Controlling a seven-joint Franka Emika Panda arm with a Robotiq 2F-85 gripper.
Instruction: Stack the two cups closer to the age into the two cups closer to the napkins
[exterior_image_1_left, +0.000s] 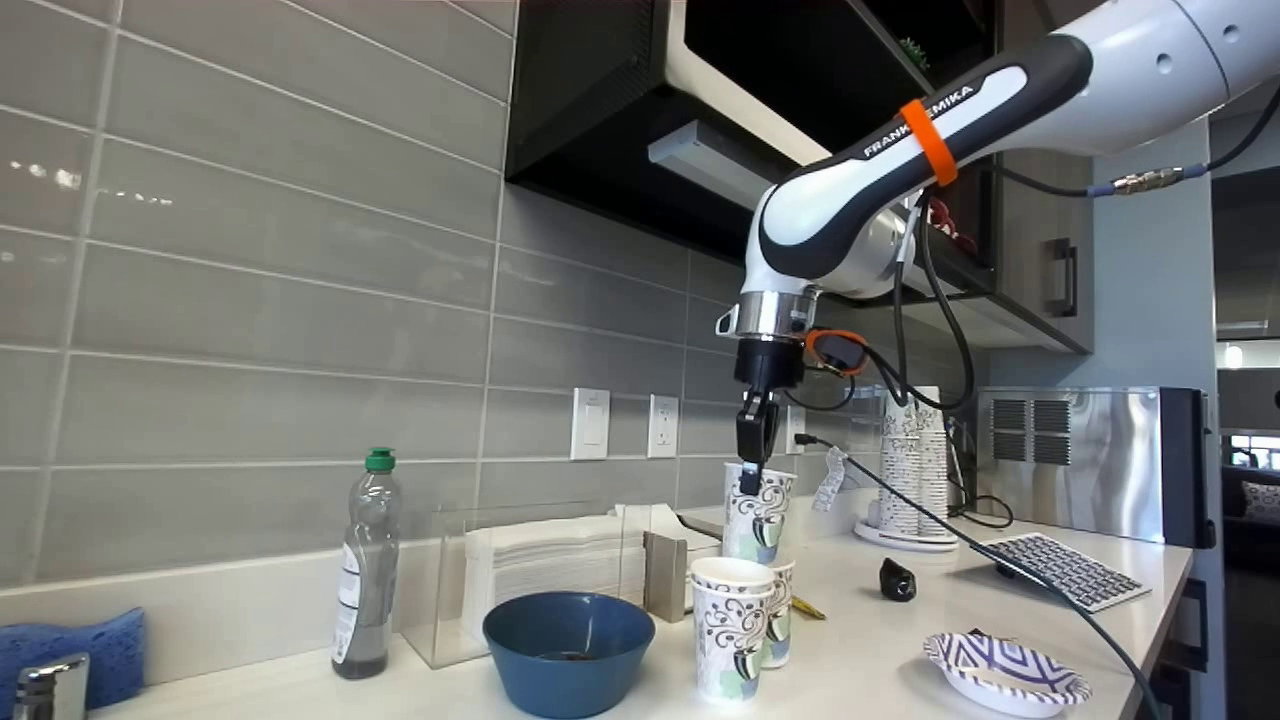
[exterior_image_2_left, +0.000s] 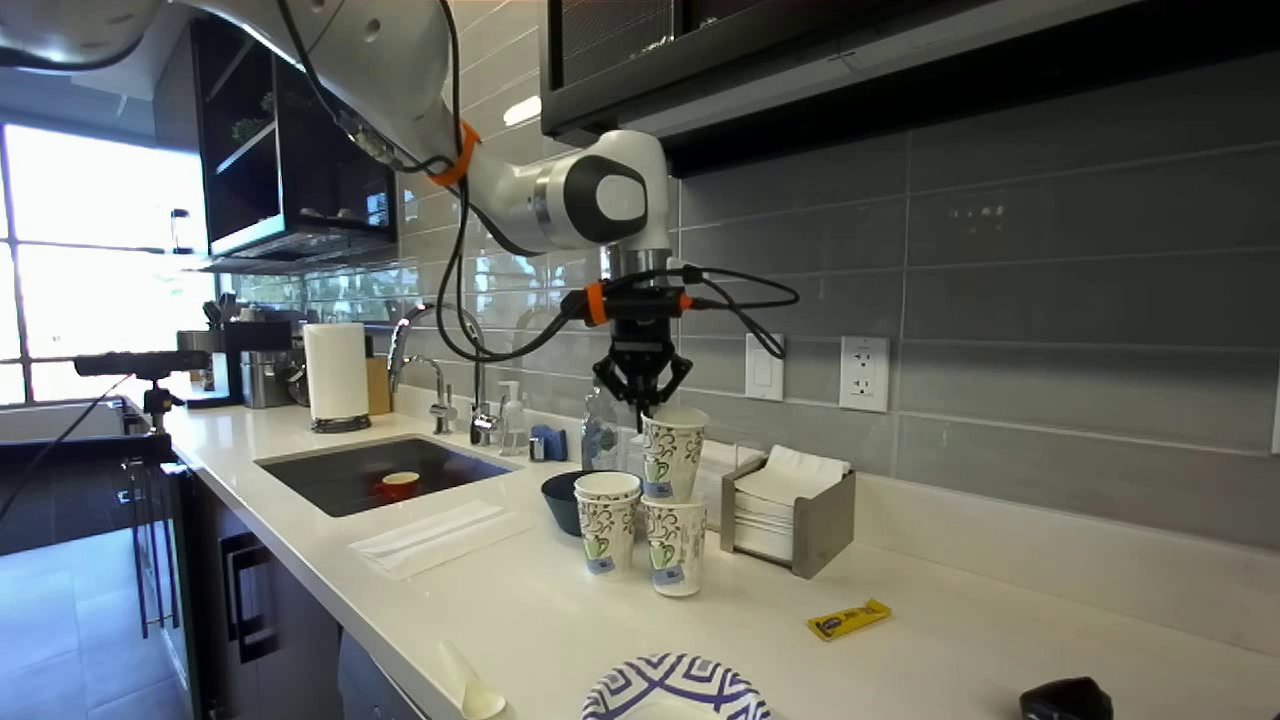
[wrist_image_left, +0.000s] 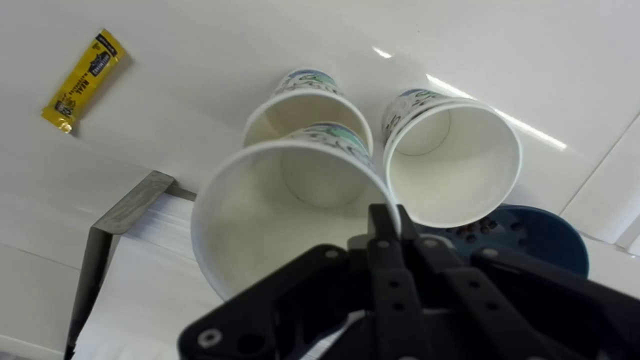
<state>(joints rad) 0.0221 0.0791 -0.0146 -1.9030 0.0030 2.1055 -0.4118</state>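
My gripper (wrist_image_left: 392, 225) is shut on the rim of a white paper cup with green-teal print (exterior_image_1_left: 755, 525). The rim passes between the fingertips in the wrist view. This cup (exterior_image_2_left: 672, 462) is held slightly tilted above a single cup (exterior_image_2_left: 677, 555) on the counter. Its base is near that cup's rim; whether it is inside cannot be told. A pair of nested cups (exterior_image_2_left: 607, 535) stands beside the single cup, with two rims visible. The nested pair (exterior_image_1_left: 733, 640) partly hides the single cup (exterior_image_1_left: 778, 635) in an exterior view. Napkins (exterior_image_2_left: 795, 475) sit in a holder beside the cups.
A blue bowl (exterior_image_1_left: 568, 650) stands close to the nested cups. A clear box (exterior_image_1_left: 455, 600) with more napkins and a soap bottle (exterior_image_1_left: 365, 580) stand near the wall. A yellow packet (exterior_image_2_left: 848, 620) and a patterned plate (exterior_image_2_left: 675, 690) lie on the counter. A sink (exterior_image_2_left: 385, 470) is farther along.
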